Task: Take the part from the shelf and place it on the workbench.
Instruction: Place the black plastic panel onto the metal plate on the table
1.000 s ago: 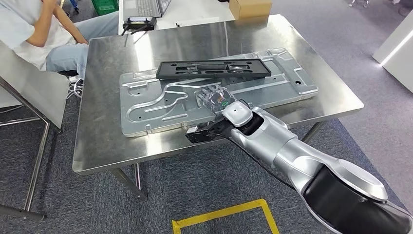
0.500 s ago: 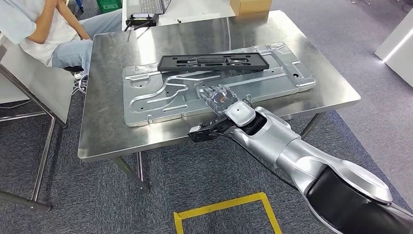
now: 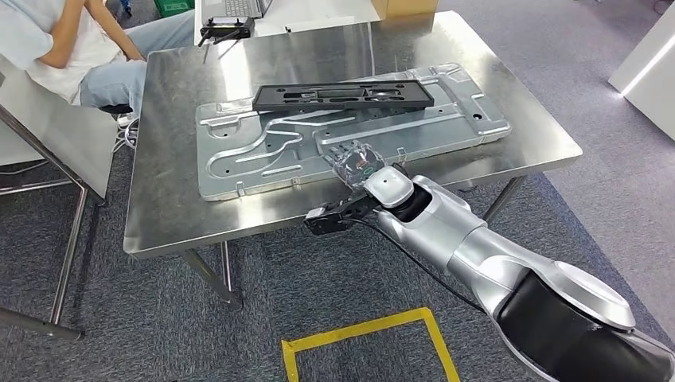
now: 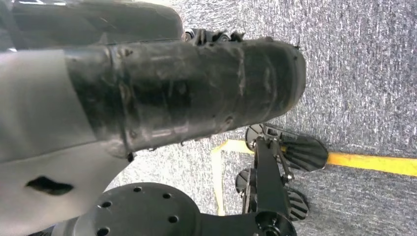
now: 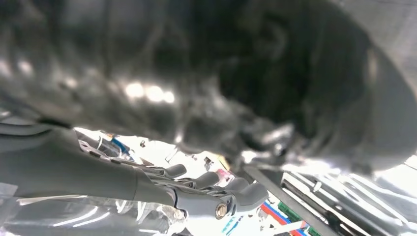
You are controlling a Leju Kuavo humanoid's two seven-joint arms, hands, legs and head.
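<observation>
Nearest us, yellow tape [image 3: 362, 344] marks the grey carpet [image 3: 263, 310]. Our right arm [image 3: 477, 255] reaches up from the lower right to the near edge of the steel workbench [image 3: 163, 215]. Our right hand [image 3: 356, 161] hovers over the near side of the large silver part [image 3: 263, 155], its fingers [image 5: 196, 184] stretched out and apart, gripping nothing. The part lies flat on the workbench, its long side running left to right across the middle. A long black tray [image 3: 342, 95] lies on the part's far side, touching it. Beyond, at the bench's far left corner, we see a small black device [image 3: 227, 30]. A person [image 3: 56, 48] sits to the far left, beside the bench. Of our left hand we cannot tell the state.
</observation>
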